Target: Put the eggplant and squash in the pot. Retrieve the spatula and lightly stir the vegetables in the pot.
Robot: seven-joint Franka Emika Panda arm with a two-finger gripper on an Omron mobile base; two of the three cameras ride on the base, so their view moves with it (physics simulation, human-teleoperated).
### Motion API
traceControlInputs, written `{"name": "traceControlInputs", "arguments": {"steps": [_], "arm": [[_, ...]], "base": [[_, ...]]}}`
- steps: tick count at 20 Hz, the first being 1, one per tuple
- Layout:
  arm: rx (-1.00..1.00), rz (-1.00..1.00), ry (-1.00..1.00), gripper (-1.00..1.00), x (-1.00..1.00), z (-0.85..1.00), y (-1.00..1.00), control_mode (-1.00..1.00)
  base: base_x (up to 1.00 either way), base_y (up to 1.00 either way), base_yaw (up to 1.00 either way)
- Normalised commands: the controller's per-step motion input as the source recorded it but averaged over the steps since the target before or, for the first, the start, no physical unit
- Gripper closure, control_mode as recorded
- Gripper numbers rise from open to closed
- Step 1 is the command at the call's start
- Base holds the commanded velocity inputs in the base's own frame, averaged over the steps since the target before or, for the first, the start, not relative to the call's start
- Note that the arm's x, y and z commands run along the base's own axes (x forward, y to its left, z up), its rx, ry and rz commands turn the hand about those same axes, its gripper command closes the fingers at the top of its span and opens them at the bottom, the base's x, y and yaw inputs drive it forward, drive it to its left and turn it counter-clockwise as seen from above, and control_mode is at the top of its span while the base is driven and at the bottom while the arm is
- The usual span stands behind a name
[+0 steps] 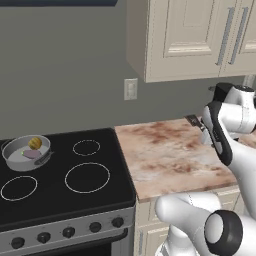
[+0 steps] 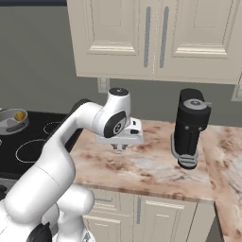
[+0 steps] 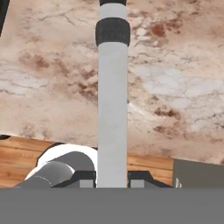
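Note:
My gripper point(image 3: 112, 181) is shut on the spatula point(image 3: 112, 109), a long grey-white handle with a black band near its far end, held above the marble counter point(image 3: 175, 87). In the right base view the gripper point(image 2: 118, 147) hangs just over the counter's left part. A dark end of the spatula point(image 1: 192, 120) sticks out beside the hand. Far to the left, the grey pot point(image 1: 15, 161) sits on the stove's back left burner. The yellow-green squash point(image 1: 35, 143) and the purple eggplant point(image 1: 31, 154) lie inside it. The pot point(image 2: 5, 126) and squash point(image 2: 20, 115) also show at the left edge.
The black stove point(image 1: 65, 200) has ring burners and a row of knobs along its front. A tall black coffee machine point(image 2: 189, 127) stands on the counter right of the gripper. Wall cabinets point(image 2: 156, 38) hang overhead. A wall outlet point(image 1: 130, 89) sits behind the counter.

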Motion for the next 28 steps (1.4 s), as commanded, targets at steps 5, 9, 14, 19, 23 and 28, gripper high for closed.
{"name": "traceControlInputs", "arguments": {"steps": [5, 9, 14, 19, 23, 28], "arm": [[0.0, 0.0, 0.0, 1.0, 0.0, 0.0, 0.0, 1.0], [0.0, 0.0, 0.0, 1.0, 0.0, 0.0, 0.0, 1.0], [0.0, 0.0, 0.0, 1.0, 0.0, 0.0, 0.0, 1.0], [0.0, 0.0, 0.0, 1.0, 0.0, 0.0, 0.0, 1.0], [0.0, 0.0, 0.0, 1.0, 0.0, 0.0, 0.0, 1.0], [0.0, 0.0, 0.0, 1.0, 0.0, 0.0, 0.0, 1.0]], "base": [[-0.67, 0.33, 0.0], [-0.51, 0.54, 0.0], [-0.17, 0.65, 0.05], [0.01, 1.0, 0.01], [0.21, 0.99, 0.0], [0.53, 0.85, -0.08]]}}
